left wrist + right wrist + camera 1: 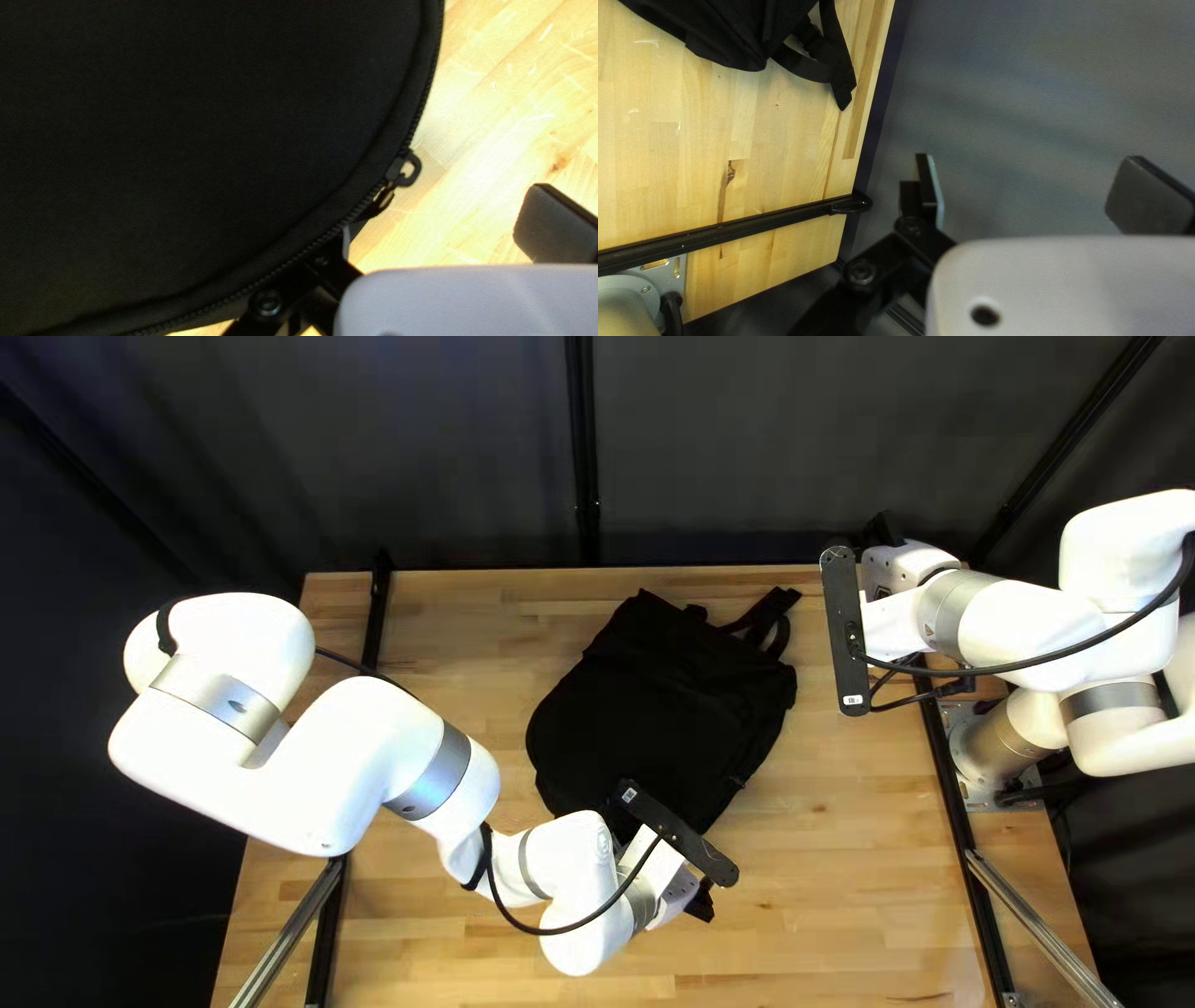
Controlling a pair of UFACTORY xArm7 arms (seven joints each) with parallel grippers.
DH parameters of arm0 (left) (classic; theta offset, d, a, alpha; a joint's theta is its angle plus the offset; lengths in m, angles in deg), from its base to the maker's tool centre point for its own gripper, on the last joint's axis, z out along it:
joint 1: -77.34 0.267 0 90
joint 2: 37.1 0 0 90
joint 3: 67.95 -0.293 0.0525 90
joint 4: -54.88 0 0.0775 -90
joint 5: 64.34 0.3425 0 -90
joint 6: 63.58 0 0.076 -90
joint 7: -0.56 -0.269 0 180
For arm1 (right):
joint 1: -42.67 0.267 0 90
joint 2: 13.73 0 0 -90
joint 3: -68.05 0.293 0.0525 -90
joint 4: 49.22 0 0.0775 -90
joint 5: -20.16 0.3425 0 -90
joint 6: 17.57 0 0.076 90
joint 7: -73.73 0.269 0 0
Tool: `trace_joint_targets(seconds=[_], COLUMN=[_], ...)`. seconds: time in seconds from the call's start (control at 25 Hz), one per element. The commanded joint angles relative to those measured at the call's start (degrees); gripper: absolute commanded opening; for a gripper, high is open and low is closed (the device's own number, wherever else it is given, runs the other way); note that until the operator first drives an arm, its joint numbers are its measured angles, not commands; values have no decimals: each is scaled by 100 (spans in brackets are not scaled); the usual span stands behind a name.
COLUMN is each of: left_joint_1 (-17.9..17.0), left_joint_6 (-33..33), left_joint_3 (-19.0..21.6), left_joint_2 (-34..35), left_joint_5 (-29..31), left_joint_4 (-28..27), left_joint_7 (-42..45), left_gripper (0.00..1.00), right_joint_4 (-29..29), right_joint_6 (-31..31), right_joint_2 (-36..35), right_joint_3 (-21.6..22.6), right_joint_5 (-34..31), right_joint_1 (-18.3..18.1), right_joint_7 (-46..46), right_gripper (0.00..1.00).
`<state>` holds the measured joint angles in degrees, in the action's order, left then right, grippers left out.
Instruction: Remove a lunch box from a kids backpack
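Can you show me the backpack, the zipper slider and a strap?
Backpack (pixel 666 709): top left view, middle of its body.
Zipper slider (pixel 395 170): left wrist view, on its body.
Strap (pixel 843 84): right wrist view, near its pointed tip.

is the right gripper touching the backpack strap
Apart. The right wrist view shows it: the table's edge and some dark curtain show between the strap and the open right gripper.

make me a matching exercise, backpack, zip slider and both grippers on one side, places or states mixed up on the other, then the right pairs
1. backpack
2. zip slider
3. left gripper
4. right gripper

A. open, well away from the backpack
B. fitted on the backpack's curved rim
C. lying on the table
D. open, close to the backpack

Pairs: 1-C, 2-B, 3-D, 4-A
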<state>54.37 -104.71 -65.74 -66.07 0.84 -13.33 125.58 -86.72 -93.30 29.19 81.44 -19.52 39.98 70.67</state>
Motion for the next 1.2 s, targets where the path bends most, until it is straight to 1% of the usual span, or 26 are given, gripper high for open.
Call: trace_joint_targets(seconds=[0.04, 0.36, 0.84, 0.88, 1.04, 1.16, 1.2], left_joint_1=[-15, -42, -160, -181, -218, -252, -267], left_joint_6=[-25, -126, -558, -608, -695, -744, -760], left_joint_3=[-3, -13, 75, 86, 98, 96, 95], left_joint_2=[-7, 22, 187, 229, 322, 275, 256], left_joint_5=[4, -17, -326, -344, -364, -354, -345], left_joint_4=[-8, 19, 71, 95, 158, 99, 78], left_joint_7=[25, 81, 120, 131, 170, 215, 239], left_gripper=[0, 0, 0, 0, 0, 0, 0], right_joint_4=[0, 0, 0, 168, 512, 746, 827], right_joint_6=[0, 0, 0, 123, 618, 891, 1072], right_joint_2=[0, 0, 0, -25, -129, -181, -331], right_joint_3=[0, 0, 0, 59, 94, 213, 330], right_joint_5=[0, 0, 0, -48, 134, 290, 373], right_joint_1=[0, 0, 0, 30, 134, 243, 300], right_joint_7=[0, 0, 0, 105, 565, 935, 1194], right_gripper=[100, 100, 100, 100, 100, 100, 100])
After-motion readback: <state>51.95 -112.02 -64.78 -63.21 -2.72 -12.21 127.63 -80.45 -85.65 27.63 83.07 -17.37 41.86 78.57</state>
